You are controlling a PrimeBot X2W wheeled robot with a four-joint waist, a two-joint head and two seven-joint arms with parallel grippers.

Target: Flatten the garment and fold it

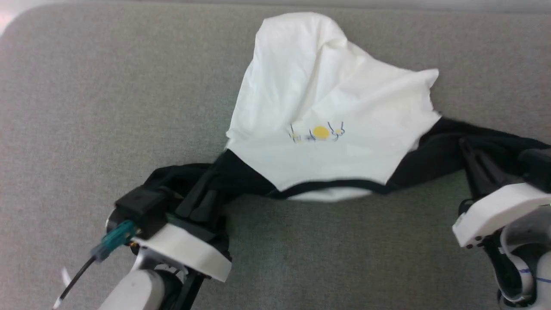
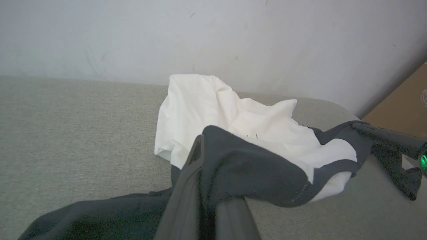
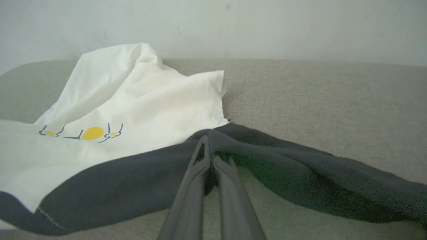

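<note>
Lying on the big gray soft top (image 1: 86,107) is the garment (image 1: 327,99), right in the middle. Its white body is bumpy and bunched up, and it reaches toward the far side. Its neck hole with the black edge (image 1: 327,189) is on the near side. One black sleeve (image 1: 241,176) goes out to the near left, and the other black sleeve (image 1: 447,150) goes out to the right. The left gripper (image 1: 206,189) is closed tight and pinches the left sleeve. The right gripper (image 3: 207,146) is closed too, with its two fingers squeezed on the right sleeve. A little yellow and blue picture (image 1: 320,132) sits on the chest.
</note>
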